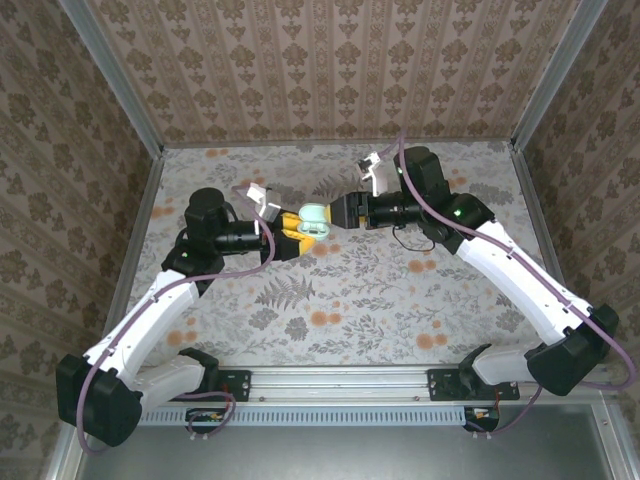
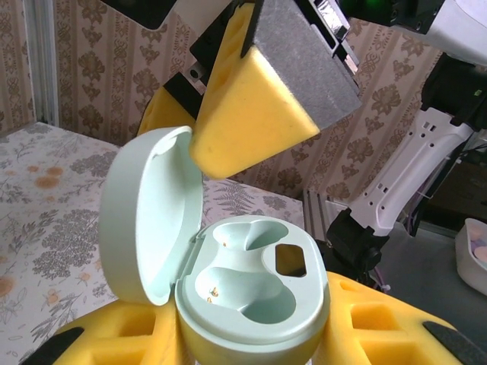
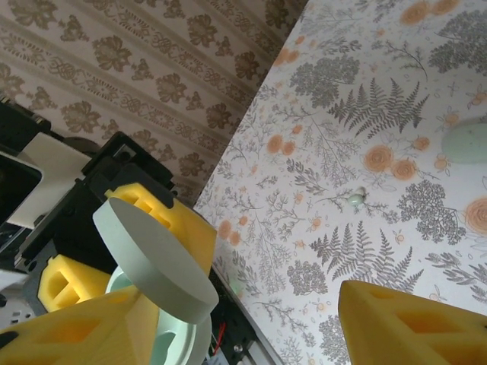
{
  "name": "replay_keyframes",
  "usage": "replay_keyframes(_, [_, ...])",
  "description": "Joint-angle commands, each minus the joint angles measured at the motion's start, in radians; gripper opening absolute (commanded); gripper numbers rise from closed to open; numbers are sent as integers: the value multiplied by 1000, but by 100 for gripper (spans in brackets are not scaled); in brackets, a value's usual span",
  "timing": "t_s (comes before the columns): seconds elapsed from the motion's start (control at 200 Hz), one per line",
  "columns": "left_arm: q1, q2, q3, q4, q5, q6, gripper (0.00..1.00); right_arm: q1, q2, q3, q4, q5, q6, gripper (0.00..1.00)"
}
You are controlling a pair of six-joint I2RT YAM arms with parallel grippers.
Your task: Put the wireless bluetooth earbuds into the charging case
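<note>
Charging case (image 2: 251,300), lid (image 2: 148,220) up, pinched between left claw (image 2: 251,338) pads (image 2: 380,323); right claw (image 3: 243,323) spread beside lid. Worktop (image 1: 400,290): pale fern-and-flower print. Enclosure walls (image 1: 330,60): brown damask pattern.

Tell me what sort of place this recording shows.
Probably a purpose-built robot test booth, not a real room: wallpapered walls set in metal framing, a floral-print tabletop boxed in by them, and a mounting rail along the near edge.
</note>
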Motion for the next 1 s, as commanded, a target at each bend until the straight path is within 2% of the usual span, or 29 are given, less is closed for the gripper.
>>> replay_keyframes(0.0, [8, -21, 6, -4, 13, 30, 16, -29, -25, -34, 35, 36, 66, 64])
replay_keyframes(0.04, [8, -20, 1, -7, 6, 29, 16, -30, -29, -37, 43, 25, 71, 64])
replay_keyframes(0.075, [42, -20, -1, -8, 1, 28, 16, -30, -30, -34, 47, 14, 74, 65])
replay_keyframes(0.445, [81, -23, -29, -5, -30, 12, 16, -25, -42, -40, 46, -29, 87, 64])
replay_keyframes(0.71, [92, -13, -18, 7, -4, -7, 14, 99, -5, 33, -90, 47, -142, 66])
replay_keyframes(0.995, [92, -17, -16, 6, 22, -18, 13, 122, 51, 83, -88, 71, -159, 68])
